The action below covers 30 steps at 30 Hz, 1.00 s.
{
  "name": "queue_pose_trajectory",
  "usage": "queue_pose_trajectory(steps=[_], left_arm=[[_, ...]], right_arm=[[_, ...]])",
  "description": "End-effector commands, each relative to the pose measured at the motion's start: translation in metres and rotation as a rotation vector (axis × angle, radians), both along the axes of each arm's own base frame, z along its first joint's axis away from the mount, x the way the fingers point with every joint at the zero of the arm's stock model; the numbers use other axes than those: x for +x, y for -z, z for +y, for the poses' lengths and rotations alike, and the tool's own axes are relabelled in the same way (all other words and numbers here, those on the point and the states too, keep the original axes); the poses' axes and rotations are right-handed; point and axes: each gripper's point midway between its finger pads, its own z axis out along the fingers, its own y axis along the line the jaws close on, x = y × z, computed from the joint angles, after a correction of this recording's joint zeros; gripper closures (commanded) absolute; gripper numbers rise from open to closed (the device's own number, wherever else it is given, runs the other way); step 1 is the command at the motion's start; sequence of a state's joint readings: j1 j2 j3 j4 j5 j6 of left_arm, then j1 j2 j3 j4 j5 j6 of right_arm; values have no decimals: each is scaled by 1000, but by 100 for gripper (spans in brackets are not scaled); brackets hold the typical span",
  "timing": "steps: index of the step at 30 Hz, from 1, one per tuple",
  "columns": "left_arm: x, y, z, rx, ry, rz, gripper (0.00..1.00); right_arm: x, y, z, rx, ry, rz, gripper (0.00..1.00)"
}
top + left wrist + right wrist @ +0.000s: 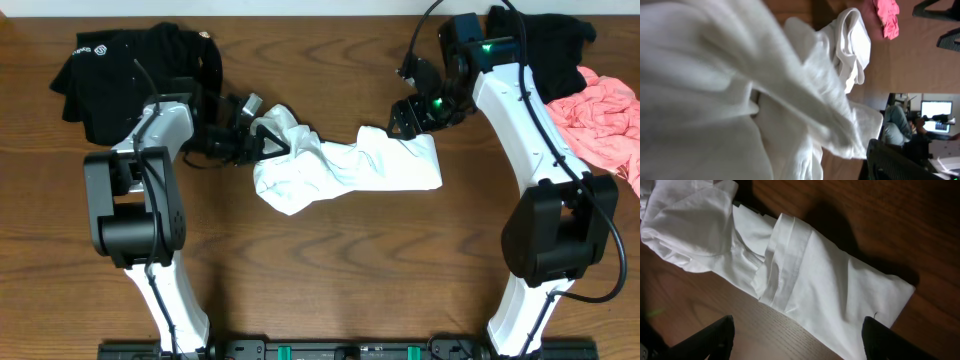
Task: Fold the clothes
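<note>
The T-shirt (345,165) is plain white all over, its creases shading to soft grey (a touch creamier in the left wrist view). The table (330,270) is dark reddish-brown wood with a fine streaked grain. The garment at the top left (100,70) is black with a small white mark; the piece at the top right (550,40) is plain black, the one beside it (605,115) coral pink. The left arm (165,130) and right arm (510,110) are white with black joints; a green light (487,46) glows on the right one
</note>
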State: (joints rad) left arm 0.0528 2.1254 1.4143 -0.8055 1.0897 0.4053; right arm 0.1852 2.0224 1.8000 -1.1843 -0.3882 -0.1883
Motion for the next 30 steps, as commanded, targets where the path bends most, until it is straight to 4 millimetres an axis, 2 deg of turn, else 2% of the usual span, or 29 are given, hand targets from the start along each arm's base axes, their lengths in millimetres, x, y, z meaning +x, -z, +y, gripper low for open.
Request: queue_pose_trajectory(steps=[1,7,9,12,17,21,27,30], left_arm=[[-5,3,-17,-17,53,-22,24],[-8,12,-32,44,94,-32,38],[-8,18,-34,83,95,-20,56],[-7,27,-29,152,69,14,94],[-2,40,-3,270,-41,108,94],[2,35,20,272,-102,127,94],[3,31,72,312,-219,169,94],[1,30,89,306,-259,196,94]], right_arm=[[5,-2,1,6,-9,-14,21],[5,-2,1,5,-9,-13,21],[5,-2,1,5,-9,-13,21],[5,-2,1,5,-9,-13,21],[4,-1,0,4,-8,-9,21],[3,0,-5,-13,1,-4,22],[3,1,-7,-24,4,0,22],[3,1,-8,-24,4,-1,22]])
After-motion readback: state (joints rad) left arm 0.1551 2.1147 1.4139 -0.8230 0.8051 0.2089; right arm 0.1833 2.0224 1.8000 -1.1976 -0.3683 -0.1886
